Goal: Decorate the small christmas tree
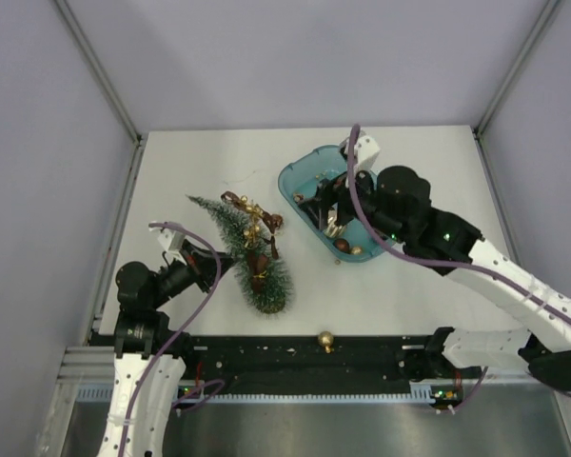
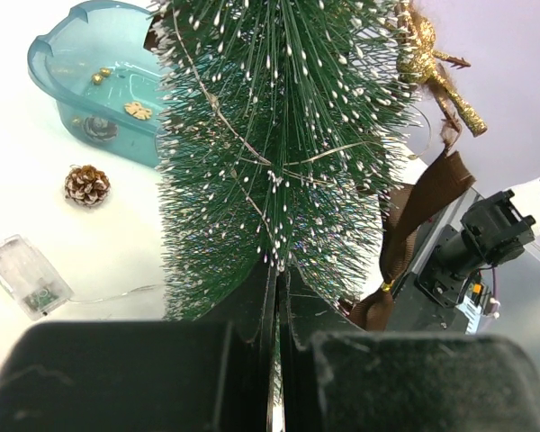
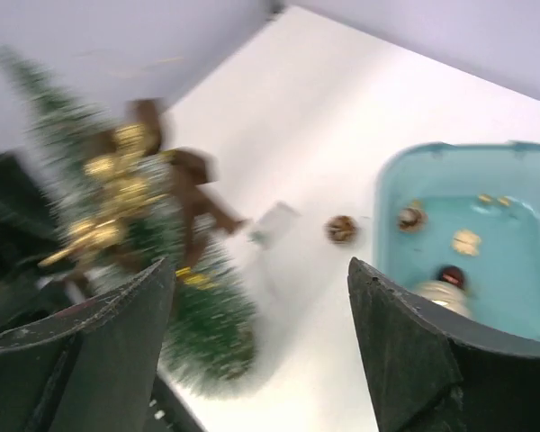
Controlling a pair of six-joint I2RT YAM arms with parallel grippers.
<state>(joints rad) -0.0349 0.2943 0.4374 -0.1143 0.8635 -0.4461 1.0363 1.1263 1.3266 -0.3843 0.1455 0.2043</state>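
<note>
The small christmas tree (image 1: 224,221) is pinched in the left gripper (image 2: 277,270), probably to steady it; the right gripper (image 3: 261,265), released, hovers above the teal tray (image 1: 287,186).

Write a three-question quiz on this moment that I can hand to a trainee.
1. True or false: the right end effector is shut on an ornament.
2. Where does the loose pinecone lie?
A. on the table, just outside the teal tray
B. among the ornaments inside the tray
C. between the right end effector's fingers
3. Short answer: what sits alone at the table's near edge, between the two arm bases?

Key
1. False. It is open with nothing between its fingers.
2. A
3. A gold ball ornament.
</note>
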